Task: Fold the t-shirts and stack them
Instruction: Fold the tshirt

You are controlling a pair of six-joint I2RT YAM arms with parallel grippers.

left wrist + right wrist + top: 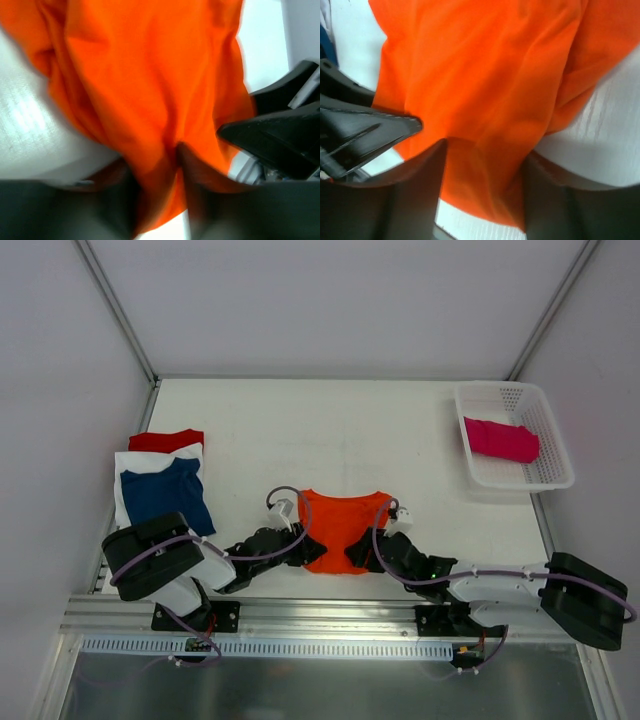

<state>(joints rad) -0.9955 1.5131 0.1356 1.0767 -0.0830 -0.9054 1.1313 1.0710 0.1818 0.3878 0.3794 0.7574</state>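
— Orange t-shirt (pixel 340 523), where does it lie?
— Spread on the white table (pixel 400 420), directly between the two grippers, its collar on the side away from them and its hem towards them.
— What is the left gripper (pixel 159 200) doing?
— Seen from its wrist camera, it is clamped on the hem's near left corner. Folds of orange cloth run together into the narrow gap between its dark fingers (pixel 100 215).
— And the right gripper (pixel 482 165)?
— It sits at the hem's near right corner. Its fingers (pixel 415 195) stand apart, with smooth orange cloth lying across the wide gap between them.
— How near are the two grippers to each other?
— Near. Each wrist view shows the other gripper's black tip just beside its own, across a strip of hem.
— Which other shirts are in view?
— Well off to the left of the left gripper, and a little beyond it, three lie in an overlapping pile: a navy t-shirt (pixel 165 495) on top, a white t-shirt (pixel 132 462) beneath it and a red t-shirt (pixel 165 439) showing at the far edge.
— Anything on the other side?
— Far beyond the right gripper, to its right, a white mesh basket (pixel 545 478) holds a folded pink t-shirt (pixel 500 438).
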